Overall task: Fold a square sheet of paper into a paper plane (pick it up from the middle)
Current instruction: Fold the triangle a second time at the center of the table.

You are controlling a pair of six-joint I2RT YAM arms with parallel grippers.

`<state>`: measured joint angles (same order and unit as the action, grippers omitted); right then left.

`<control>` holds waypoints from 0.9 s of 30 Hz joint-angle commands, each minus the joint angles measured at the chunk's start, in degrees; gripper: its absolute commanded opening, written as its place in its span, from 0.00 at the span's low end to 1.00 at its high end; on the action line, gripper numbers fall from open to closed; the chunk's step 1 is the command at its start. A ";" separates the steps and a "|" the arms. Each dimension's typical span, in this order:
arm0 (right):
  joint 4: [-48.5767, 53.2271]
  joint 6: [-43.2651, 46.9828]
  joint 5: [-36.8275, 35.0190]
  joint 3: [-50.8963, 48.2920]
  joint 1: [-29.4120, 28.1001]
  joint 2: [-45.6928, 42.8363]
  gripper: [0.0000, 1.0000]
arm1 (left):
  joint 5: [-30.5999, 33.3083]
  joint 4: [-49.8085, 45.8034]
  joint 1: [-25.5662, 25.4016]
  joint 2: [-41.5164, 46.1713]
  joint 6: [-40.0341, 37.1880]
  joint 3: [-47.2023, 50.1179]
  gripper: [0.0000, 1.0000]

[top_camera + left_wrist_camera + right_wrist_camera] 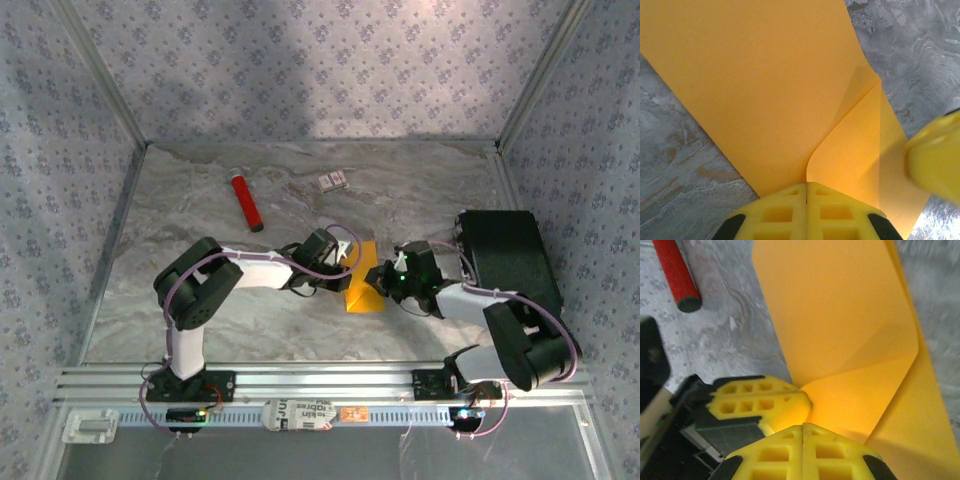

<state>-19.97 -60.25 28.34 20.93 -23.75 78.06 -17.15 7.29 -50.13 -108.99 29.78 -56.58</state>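
Paper [360,294] this thin is nearly weightless and floppy, so I judge it will sag, curl and skate on the smooth table [430,200] unless pinched firmly, and a careless squeeze will leave a crease for good. It lies near the middle of the table, slightly toward 5 o'clock, between the tips of the two arms. The left gripper [806,186] is clenched on it: in its wrist view the yellow ribbed fingers [775,215] meet with no gap, and a rounded flap rises from the seam toward 1 o'clock, doubled over the flat layer beneath. The right gripper [803,427] is likewise shut, but empty, at 6 o'clock of its own view, with the left arm's fingers just beside it at 8 o'clock. The paper is matte, plain orange-yellow, with a soft diagonal fold line and a loose, uncreased bend where the flap turns over. The best hold, in my judgement, is at the edge near that bend, while the other tip pins the flat layer. The table is grey, marbled and looks slick. A red tube [247,203], rigid with a dark end, lies at 10 o'clock from the paper, a small white card [333,181] near 12 o'clock and a black box [510,255] at 3 o'clock, all well apart from it.
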 commanded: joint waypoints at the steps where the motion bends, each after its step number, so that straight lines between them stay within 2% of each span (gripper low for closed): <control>1: -0.84 -1.42 -0.12 1.57 -1.82 2.41 0.04 | 0.19 -4.66 0.21 -2.51 -0.78 1.11 0.00; 6: -4.00 -2.24 0.10 1.15 -2.52 6.38 0.03 | 0.01 -4.80 0.18 -2.63 -1.00 1.03 0.00; 16: -0.40 -0.44 -2.83 -3.46 -1.50 8.86 0.01 | -0.04 -4.97 0.65 -1.50 -0.19 0.32 0.01; 23: 0.28 -0.91 -3.89 -3.36 -1.30 8.34 0.01 | 1.38 -7.28 1.64 3.65 2.16 -1.66 0.19; 25: 0.45 -0.92 -3.91 -3.09 -1.19 8.35 0.01 | 2.86 -8.96 1.68 5.73 2.57 -2.15 0.33; 27: 0.43 -1.17 -4.04 -2.92 -1.17 8.37 0.01 | 4.08 -10.36 1.85 7.65 3.32 -2.17 0.37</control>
<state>-25.28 -61.28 28.10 19.38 -25.63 84.93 -15.55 1.28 -48.93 -105.45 32.14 -57.30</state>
